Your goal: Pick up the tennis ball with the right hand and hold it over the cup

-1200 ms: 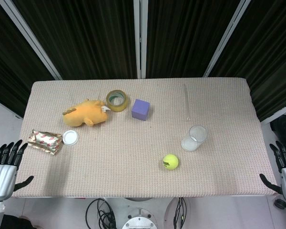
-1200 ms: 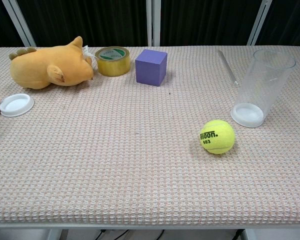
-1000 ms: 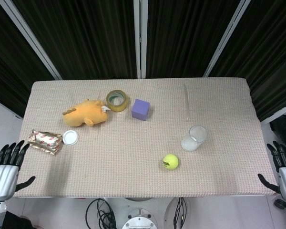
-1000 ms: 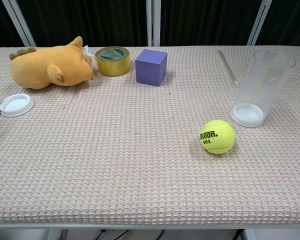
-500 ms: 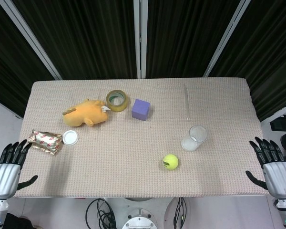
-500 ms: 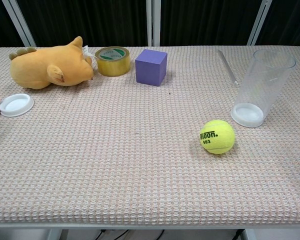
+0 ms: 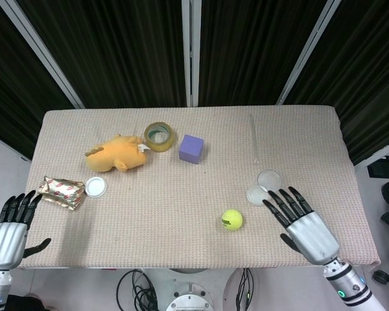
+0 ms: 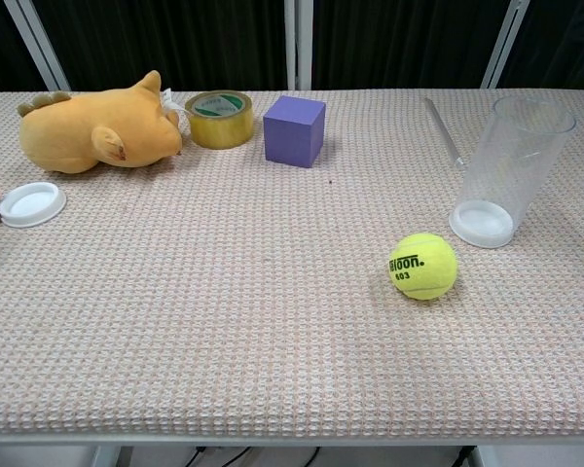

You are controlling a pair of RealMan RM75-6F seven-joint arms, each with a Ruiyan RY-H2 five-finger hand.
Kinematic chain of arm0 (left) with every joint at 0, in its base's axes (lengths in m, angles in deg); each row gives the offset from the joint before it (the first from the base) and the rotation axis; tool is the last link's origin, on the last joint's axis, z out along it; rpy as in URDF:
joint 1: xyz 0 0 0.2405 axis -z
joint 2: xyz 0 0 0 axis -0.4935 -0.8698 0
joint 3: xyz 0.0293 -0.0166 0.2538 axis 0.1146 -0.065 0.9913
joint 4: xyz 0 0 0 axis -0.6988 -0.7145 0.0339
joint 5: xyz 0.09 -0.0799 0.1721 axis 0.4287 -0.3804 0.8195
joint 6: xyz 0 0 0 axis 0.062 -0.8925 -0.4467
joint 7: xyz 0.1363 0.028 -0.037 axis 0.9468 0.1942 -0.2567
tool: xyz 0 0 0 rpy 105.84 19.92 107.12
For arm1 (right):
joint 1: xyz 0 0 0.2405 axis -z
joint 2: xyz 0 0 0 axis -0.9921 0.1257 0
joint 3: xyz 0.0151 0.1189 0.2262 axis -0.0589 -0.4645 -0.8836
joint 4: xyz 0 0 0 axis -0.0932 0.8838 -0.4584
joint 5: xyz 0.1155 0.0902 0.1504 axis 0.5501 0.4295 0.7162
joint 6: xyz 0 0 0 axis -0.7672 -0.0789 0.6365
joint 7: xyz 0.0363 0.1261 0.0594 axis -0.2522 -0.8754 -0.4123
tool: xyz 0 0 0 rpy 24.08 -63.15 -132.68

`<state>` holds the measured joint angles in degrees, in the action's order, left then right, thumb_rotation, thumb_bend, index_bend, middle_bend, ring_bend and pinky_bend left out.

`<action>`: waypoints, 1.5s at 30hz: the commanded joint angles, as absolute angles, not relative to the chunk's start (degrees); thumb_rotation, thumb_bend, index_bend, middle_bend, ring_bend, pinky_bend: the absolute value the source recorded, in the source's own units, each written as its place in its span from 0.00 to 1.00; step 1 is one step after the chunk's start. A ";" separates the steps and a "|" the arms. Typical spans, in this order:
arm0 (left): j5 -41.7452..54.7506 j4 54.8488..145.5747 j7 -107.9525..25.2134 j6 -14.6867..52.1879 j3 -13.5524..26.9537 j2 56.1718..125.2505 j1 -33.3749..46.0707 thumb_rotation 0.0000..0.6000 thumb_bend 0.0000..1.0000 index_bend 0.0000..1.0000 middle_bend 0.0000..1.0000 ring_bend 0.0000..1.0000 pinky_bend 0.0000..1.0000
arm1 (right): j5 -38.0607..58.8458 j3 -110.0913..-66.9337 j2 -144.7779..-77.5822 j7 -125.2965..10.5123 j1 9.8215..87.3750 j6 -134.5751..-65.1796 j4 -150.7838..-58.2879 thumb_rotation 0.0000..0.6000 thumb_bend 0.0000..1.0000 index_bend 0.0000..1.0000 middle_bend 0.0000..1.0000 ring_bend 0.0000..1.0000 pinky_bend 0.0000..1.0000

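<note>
Dark curtain panels with pale metal uprights stand behind a table (image 7: pixel 181 194) laid with a beige woven cloth. Half a second ago the right hand (image 7: pixel 305 223) hung off the table's right edge; now it has swung inward over the cloth, fingers spread and holding nothing, with its fingertips (image 7: pixel 280 196) near the base of the clear plastic cup (image 7: pixel 264 186). The chest view does not show it. The left hand (image 7: pixel 6 223) has stayed off the left edge, also spread and empty.

The tennis ball (image 7: pixel 232 219) has not moved: it lies on the cloth just in front of the cup and to its left, and to the left of the right hand, apart from it. The cup stands upright.

The reach for the ball looks to be under way, with no contact made. The hand probably needs to shift left and lower over the ball, keeping its fingertips off the light cup, which would tip easily.
</note>
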<state>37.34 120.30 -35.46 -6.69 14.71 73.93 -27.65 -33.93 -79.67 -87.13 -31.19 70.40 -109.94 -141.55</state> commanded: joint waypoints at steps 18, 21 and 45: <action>36.50 117.66 -39.46 -5.87 14.58 74.30 -27.10 1.00 0.06 0.00 0.00 0.00 0.00 | -16.81 -81.98 -101.43 -24.28 58.78 -89.43 -135.09 1.00 0.18 0.00 0.00 0.00 0.00; 36.93 117.10 -41.03 -6.07 14.77 74.26 -27.10 1.00 0.06 0.00 0.00 0.00 0.00 | -16.61 -81.77 -103.49 -26.19 58.20 -89.83 -132.54 1.00 0.18 0.00 0.00 0.00 0.00; 36.63 116.26 -44.07 -6.90 15.05 73.71 -27.75 1.00 0.07 0.00 0.00 0.00 0.00 | -17.10 -78.59 -112.67 -38.15 54.34 -90.41 -119.14 1.00 0.23 0.11 0.15 0.16 0.40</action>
